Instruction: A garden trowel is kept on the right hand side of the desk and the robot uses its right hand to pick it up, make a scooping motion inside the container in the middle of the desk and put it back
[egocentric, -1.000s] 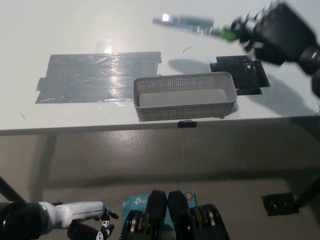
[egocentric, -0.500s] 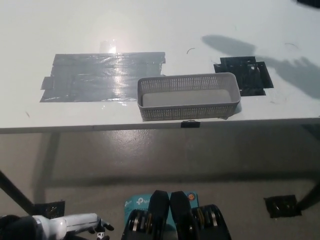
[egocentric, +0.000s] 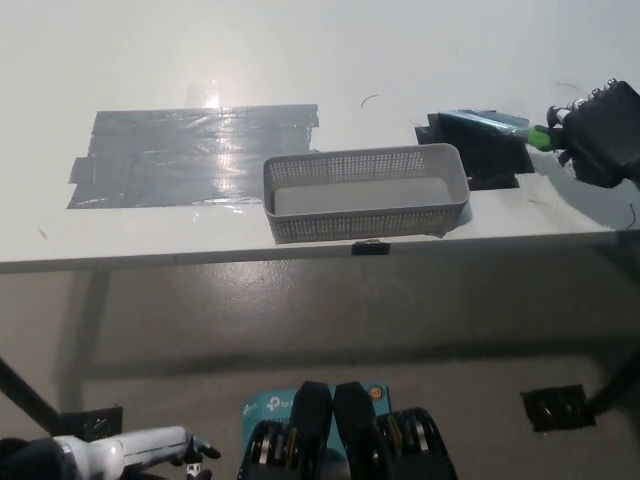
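Right hand (egocentric: 603, 135) back in view, gripping trowel (egocentric: 498, 123), blade jutting leftward

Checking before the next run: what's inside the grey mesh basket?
The basket shows only its pale floor, nothing on it. Its near wall covers the floor's front strip. The trowel is outside, in the right hand; the left hand rests low.
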